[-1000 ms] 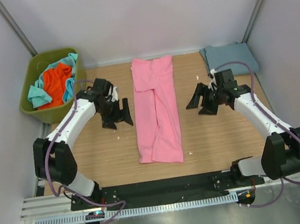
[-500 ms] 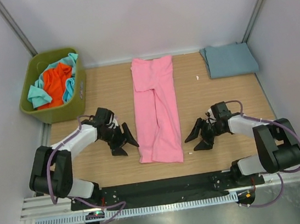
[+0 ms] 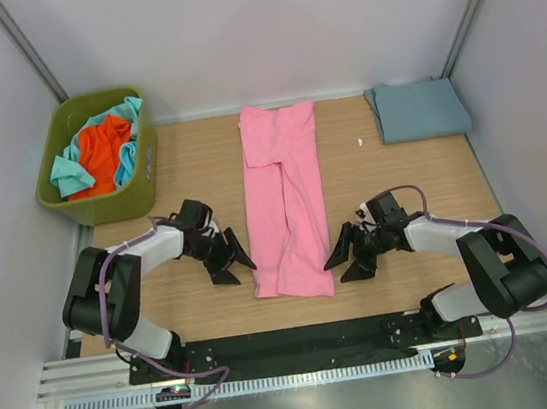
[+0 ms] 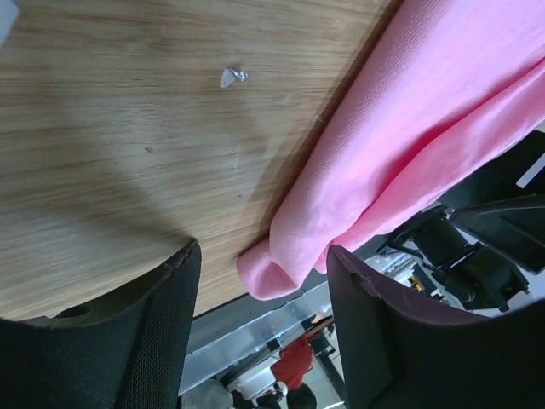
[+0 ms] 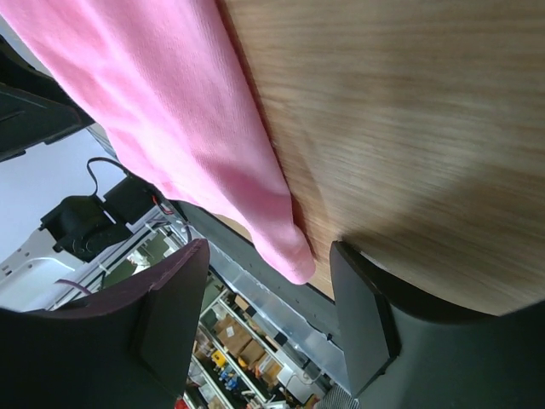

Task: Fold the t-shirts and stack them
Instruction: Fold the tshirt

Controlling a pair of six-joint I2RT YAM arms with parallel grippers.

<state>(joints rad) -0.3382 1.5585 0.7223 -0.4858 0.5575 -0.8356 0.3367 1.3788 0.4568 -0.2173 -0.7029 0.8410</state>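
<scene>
Both jaws parted, nothing held: left gripper (image 3: 236, 267) just left of the pink shirt's (image 3: 285, 203) near hem, right gripper (image 3: 340, 267) just right of it, both low over the table (image 3: 188, 165). Pink shirt flat mid-table, folded into a long strip.

Risks: pinching the top layer only, or closing unevenly, likely to skew or unfold the strip; scraping the wood likely to push cloth away.

Blue-grey shirt (image 3: 420, 109) folded at far right; orange shirt (image 3: 103, 151) and teal shirt (image 3: 66, 173) in bin (image 3: 56, 198), far left. Nothing between grippers and hem.
</scene>
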